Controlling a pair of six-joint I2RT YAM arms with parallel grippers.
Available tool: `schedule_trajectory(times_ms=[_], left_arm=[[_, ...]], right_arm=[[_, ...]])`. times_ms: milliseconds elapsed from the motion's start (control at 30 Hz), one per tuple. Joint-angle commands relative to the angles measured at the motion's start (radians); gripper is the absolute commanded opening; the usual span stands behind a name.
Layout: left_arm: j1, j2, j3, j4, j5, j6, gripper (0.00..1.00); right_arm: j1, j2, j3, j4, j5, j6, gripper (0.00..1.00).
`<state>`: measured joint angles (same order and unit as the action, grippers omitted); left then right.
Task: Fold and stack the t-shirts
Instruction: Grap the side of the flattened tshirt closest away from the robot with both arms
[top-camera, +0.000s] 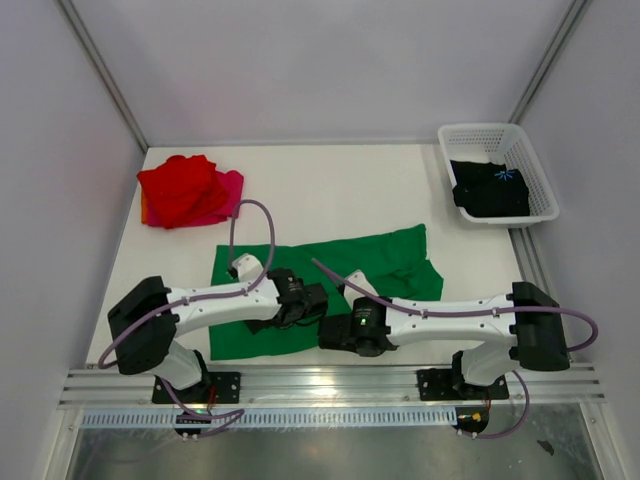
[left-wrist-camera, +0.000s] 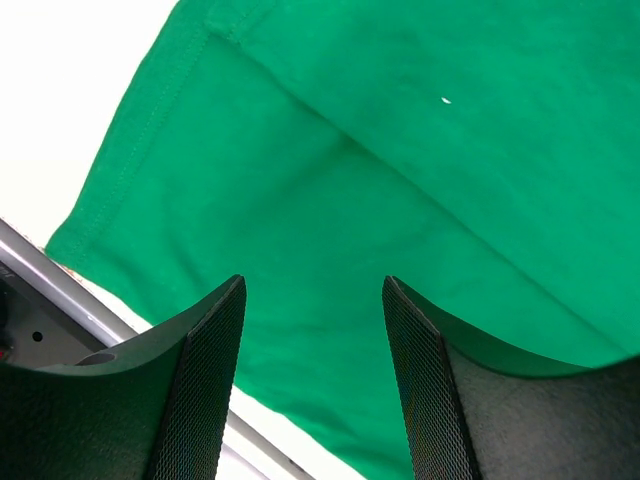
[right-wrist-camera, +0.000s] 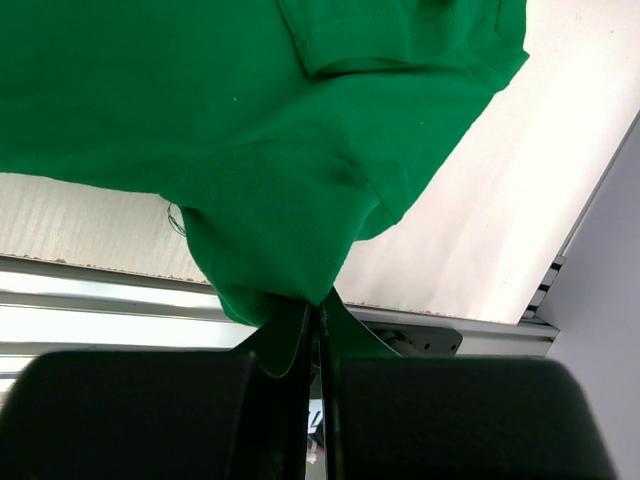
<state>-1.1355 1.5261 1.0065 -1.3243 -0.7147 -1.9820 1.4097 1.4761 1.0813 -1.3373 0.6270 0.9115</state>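
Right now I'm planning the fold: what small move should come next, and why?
Probably lower the left gripper onto the near edge of the green t-shirt and close. Its jaws stand open over flat cloth, holding nothing, while the right gripper is shut on a pinched-up corner of the same shirt; one grip alone would likely drag it askew.

This looks like a robotics lab test cell. A plain white bench (top-camera: 330, 190) is boxed in by bare pale wall panels (top-camera: 330, 60) joined by metal corner posts (top-camera: 104, 72). The left arm (top-camera: 210, 300) and right arm (top-camera: 450, 312) are bolted on black plates to an aluminium rail (top-camera: 330, 385) at the near edge. Purple cables (top-camera: 250, 202) loop along them.
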Motion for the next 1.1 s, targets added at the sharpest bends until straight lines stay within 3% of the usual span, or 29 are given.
schedule_trajectory(times_ms=[0, 233, 300, 333, 367, 433, 467, 600, 700, 800, 1067], left_arm=[[0.037, 0.031, 0.000, -0.305, -0.060, -0.540, 0.60], [0.223, -0.027, 0.092, -0.164, -0.351, -0.137, 0.60], [0.305, -0.117, 0.113, 0.000, -0.376, 0.151, 0.60], [0.336, -0.156, 0.107, 0.113, -0.361, 0.311, 0.60], [0.403, -0.193, 0.071, 0.372, -0.266, 0.632, 0.61], [0.474, -0.280, -0.001, 0.552, -0.162, 0.816, 0.62], [0.550, -0.294, -0.017, 0.595, -0.037, 0.865, 0.62], [0.620, -0.235, -0.052, 0.557, 0.118, 0.914, 0.62], [0.622, -0.081, -0.017, 0.476, 0.179, 0.894, 0.61], [0.622, 0.020, 0.012, 0.453, 0.208, 0.870, 0.59], [0.645, 0.063, 0.012, 0.493, 0.236, 0.873, 0.59]], right_arm=[[-0.005, -0.043, 0.002, -0.048, 0.053, 0.032, 0.03], [-0.005, -0.074, 0.006, -0.051, 0.088, 0.043, 0.03], [-0.005, -0.091, -0.004, -0.046, 0.088, 0.047, 0.03], [-0.005, -0.094, -0.009, -0.046, 0.086, 0.050, 0.03], [-0.005, -0.096, -0.015, -0.045, 0.089, 0.052, 0.03], [-0.006, -0.096, -0.012, -0.037, 0.091, 0.050, 0.03], [-0.006, -0.092, -0.005, -0.037, 0.094, 0.050, 0.03], [-0.009, -0.079, 0.015, -0.022, 0.103, 0.044, 0.03], [-0.012, -0.062, 0.028, -0.003, 0.100, 0.024, 0.03], [-0.012, -0.048, 0.035, -0.007, 0.108, 0.020, 0.03], [-0.029, -0.048, 0.031, -0.002, 0.102, 0.030, 0.03]])
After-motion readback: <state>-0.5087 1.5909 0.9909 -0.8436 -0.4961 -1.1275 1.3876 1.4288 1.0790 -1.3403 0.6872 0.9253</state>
